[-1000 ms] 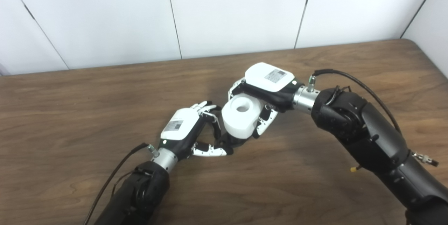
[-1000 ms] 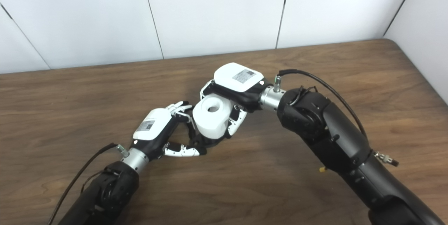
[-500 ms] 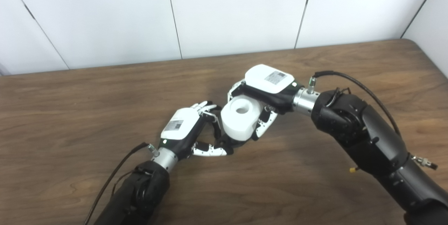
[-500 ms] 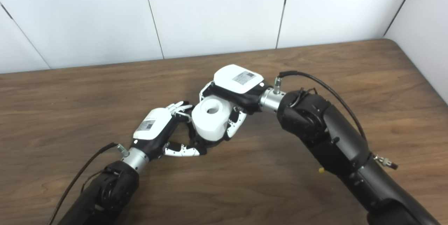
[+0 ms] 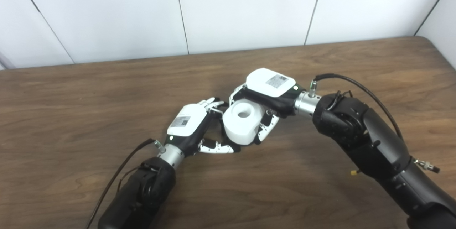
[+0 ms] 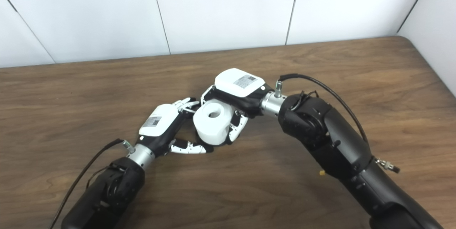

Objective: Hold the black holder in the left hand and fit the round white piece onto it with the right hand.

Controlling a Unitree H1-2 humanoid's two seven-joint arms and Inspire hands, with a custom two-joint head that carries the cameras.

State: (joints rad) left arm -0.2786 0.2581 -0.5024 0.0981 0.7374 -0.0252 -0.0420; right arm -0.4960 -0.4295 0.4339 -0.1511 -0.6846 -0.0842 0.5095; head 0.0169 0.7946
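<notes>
The round white piece (image 5: pixel 240 122) sits right under the palm of our right hand (image 5: pixel 269 90), whose fingers are curled around its sides and clamped on it; we read it as a short, thick, matte cylinder with a smooth moulded look and a round bore open at its top face, so its axis runs nearly upright, tipped a little toward the cameras. The relation that matters lies just below and to the left of that grip: the black holder (image 6: pixel 210 147) shows only as a dark sliver under the white piece, at the tips of our left hand (image 5: pixel 188 124), whose fingers are closed around it — most of it is hidden, so we cannot tell its shape, nor whether the white piece is already touching it or seated on it. We judge the coming move to be a short push down along the bore's axis, with the left hand bracing from beside and below; both hands are equally close, fingertips nearly meeting around the piece. Outward from there, glossy white hand shells, black arms and thin cables — then the brown wood-grain table (image 5: pixel 71 97) beneath, and plain white wall panels (image 5: pixel 245 8) beyond.
</notes>
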